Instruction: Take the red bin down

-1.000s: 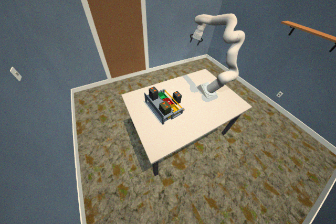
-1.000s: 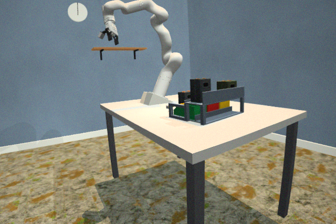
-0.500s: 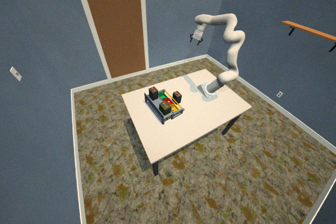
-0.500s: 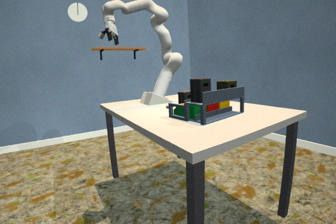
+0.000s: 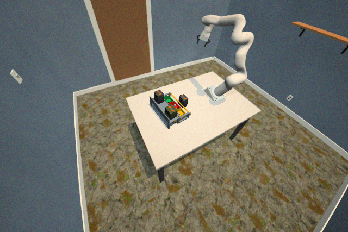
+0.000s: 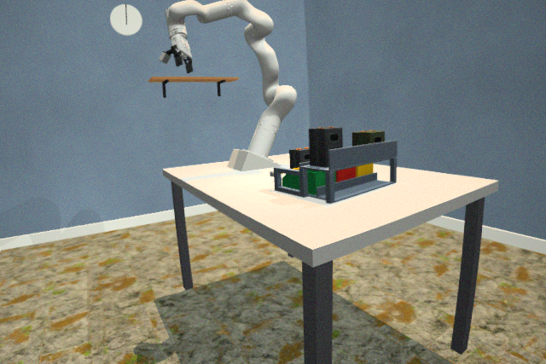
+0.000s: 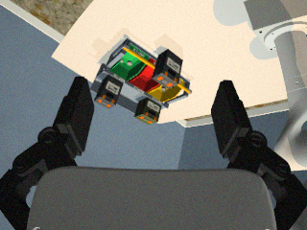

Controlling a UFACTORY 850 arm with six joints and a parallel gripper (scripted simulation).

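Note:
The red open bin (image 5: 172,103) (image 6: 345,173) (image 7: 142,78) sits in the grey shelf (image 5: 164,107) (image 6: 363,153) between the green bin (image 5: 168,99) (image 6: 315,182) (image 7: 122,66) and the yellow bin (image 5: 181,112) (image 6: 364,169) (image 7: 163,92). A yellow bar (image 5: 174,98) (image 7: 136,57) runs along the bins' open fronts. A small pale thing shows in the red bin; its other contents are too small to tell. My gripper (image 5: 201,44) (image 6: 177,64) (image 7: 153,92) is open and empty, high above and well away from the shelf.
Two dark boxes with orange marks, one black (image 5: 159,96) (image 6: 325,146) (image 7: 108,91) and one olive (image 5: 171,112) (image 6: 368,137) (image 7: 148,111), stand on the shelf's top. Another black box (image 5: 183,100) (image 6: 299,157) (image 7: 169,67) stands on the table (image 5: 213,123) (image 6: 352,219) before the bins.

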